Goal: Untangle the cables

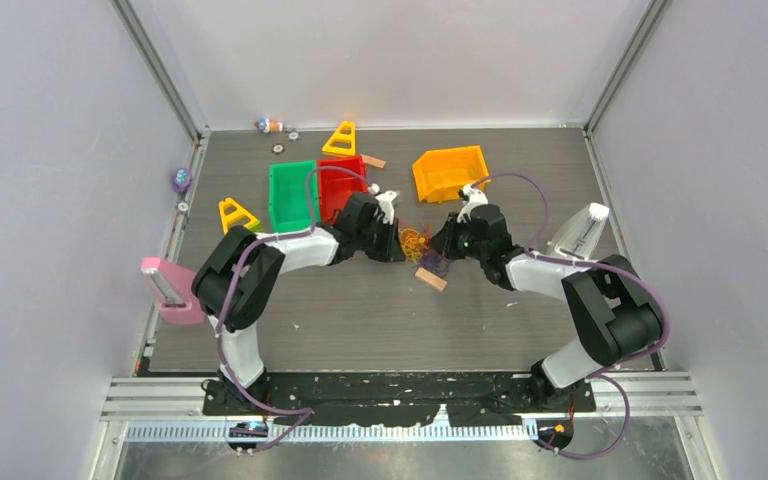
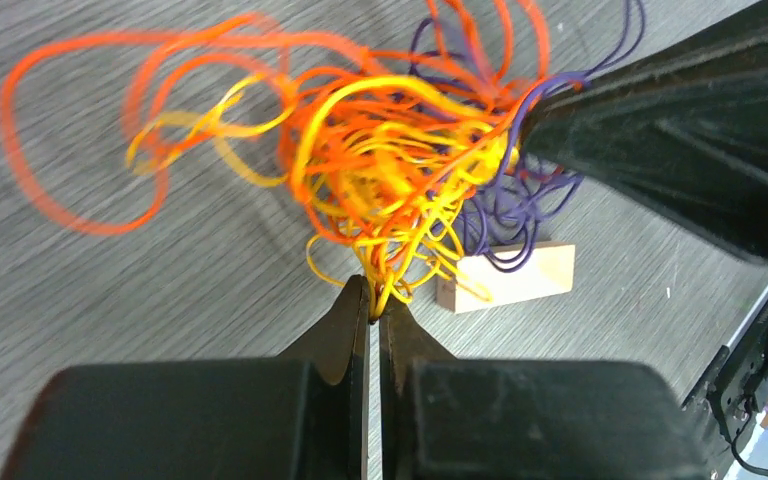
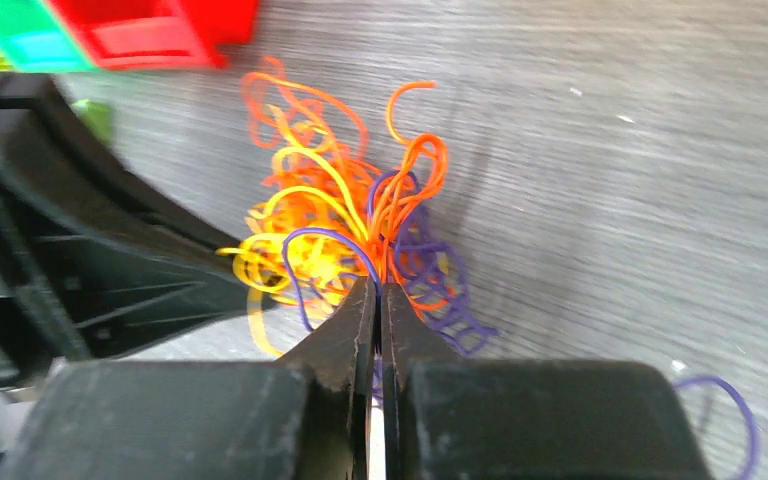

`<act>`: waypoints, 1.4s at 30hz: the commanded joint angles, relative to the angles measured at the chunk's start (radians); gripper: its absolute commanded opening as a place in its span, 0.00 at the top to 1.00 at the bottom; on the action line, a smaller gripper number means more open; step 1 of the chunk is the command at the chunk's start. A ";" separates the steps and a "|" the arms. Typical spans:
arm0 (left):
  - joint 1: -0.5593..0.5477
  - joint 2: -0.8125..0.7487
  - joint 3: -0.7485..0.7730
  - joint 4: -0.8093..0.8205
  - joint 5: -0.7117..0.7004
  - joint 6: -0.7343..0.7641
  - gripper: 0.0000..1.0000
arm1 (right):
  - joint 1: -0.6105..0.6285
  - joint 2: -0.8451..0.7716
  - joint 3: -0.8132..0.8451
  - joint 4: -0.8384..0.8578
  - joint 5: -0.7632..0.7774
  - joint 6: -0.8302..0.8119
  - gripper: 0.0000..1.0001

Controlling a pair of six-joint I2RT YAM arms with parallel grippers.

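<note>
The left tool (image 2: 373, 300) and the right tool (image 3: 378, 290) each clench strands of the tangled cables (image 2: 380, 150); next, I think, they must pull apart slowly.

At the centre of the top view you have the cables (image 1: 415, 240) in one clump on the table (image 1: 360, 320). The left gripper (image 1: 398, 243) meets the clump from the left and the right gripper (image 1: 440, 243) from the right. The block (image 1: 430, 279) lies just below the clump, under a few strands. Up and left, the left bin (image 1: 291, 195) and middle bin (image 1: 338, 183) stand side by side; the right bin (image 1: 448, 172) stands apart, above right. The back triangle (image 1: 341, 140) sits behind the middle bin, the left triangle (image 1: 236, 214) left of the left bin.
</note>
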 commanded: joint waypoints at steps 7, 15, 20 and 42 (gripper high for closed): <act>0.051 -0.205 -0.175 0.076 -0.057 -0.050 1.00 | -0.001 -0.104 0.007 -0.107 0.264 -0.019 0.94; 0.038 -0.334 -0.279 0.133 -0.166 -0.082 1.00 | -0.001 -0.113 -0.012 -0.061 0.216 -0.021 0.92; 0.040 -0.320 -0.351 0.270 -0.189 -0.092 1.00 | -0.001 -0.120 -0.022 -0.051 0.230 -0.014 0.92; 0.031 -0.495 -0.420 0.193 -0.509 -0.092 1.00 | -0.001 -0.290 -0.070 -0.192 0.678 0.059 0.95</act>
